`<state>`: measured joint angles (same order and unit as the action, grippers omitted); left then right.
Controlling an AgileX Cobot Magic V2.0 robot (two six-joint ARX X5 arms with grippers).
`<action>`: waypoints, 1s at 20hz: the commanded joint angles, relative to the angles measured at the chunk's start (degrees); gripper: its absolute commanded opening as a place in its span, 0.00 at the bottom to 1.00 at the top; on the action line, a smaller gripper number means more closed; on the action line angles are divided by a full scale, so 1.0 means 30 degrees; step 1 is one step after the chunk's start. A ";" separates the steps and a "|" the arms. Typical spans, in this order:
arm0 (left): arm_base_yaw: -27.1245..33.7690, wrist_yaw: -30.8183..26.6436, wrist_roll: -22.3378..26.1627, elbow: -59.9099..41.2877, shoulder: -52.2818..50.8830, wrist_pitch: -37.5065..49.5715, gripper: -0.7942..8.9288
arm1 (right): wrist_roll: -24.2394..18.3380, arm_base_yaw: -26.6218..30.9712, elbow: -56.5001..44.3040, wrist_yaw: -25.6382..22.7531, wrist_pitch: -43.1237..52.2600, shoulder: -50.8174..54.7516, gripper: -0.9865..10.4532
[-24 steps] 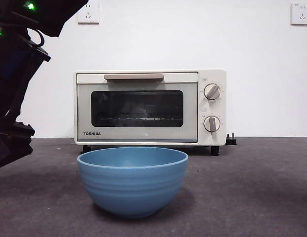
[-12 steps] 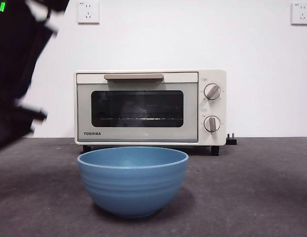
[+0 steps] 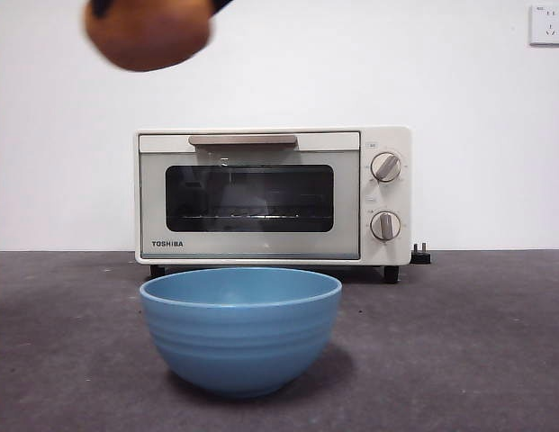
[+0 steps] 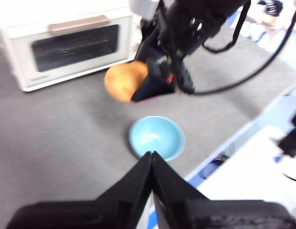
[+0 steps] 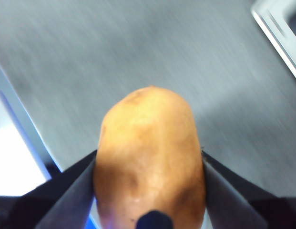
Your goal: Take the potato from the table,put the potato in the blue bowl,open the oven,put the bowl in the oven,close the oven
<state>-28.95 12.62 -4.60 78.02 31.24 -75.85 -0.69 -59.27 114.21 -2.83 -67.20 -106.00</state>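
Above the table (image 3: 495,360): right gripper (image 5: 148,167) clamps the potato (image 5: 148,162), blurred, perhaps moving.
Below: blue bowl (image 3: 240,328), oven (image 3: 273,193) door closed.
Left gripper (image 4: 151,156): jaws together, nothing held.

We record a plain white wall (image 3: 477,126), evenly lit, with one white wall socket (image 3: 548,23) near its upper corner. We note white and blue flooring (image 4: 255,157), blurred, beyond the grey tabletop's edge.

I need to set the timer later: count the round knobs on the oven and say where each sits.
2. Both are on the oven's control panel beside the glass door: the upper knob level with the door's top, the lower knob directly beneath it. None seem hidden from the front view.
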 commanded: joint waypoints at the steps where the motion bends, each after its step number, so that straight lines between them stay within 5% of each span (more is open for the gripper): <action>1: -0.0044 0.1035 -0.0576 0.0022 -0.0131 0.0029 0.08 | -0.0306 -0.0080 -0.0124 -0.0168 -0.1195 0.0277 0.08; 9: -0.0051 0.1960 -0.0612 0.0022 -0.0131 0.0029 0.08 | -0.0335 -0.0277 -0.1443 -0.0219 -0.3104 0.1209 0.08; 20: -0.0051 0.2506 -0.0612 0.0022 -0.0131 0.0029 0.08 | 0.2295 -0.0321 -1.3289 -0.0022 0.7198 0.5129 0.08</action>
<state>-28.95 20.05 -6.11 78.02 31.24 -75.85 4.91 -60.23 74.67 -2.96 -46.28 -90.17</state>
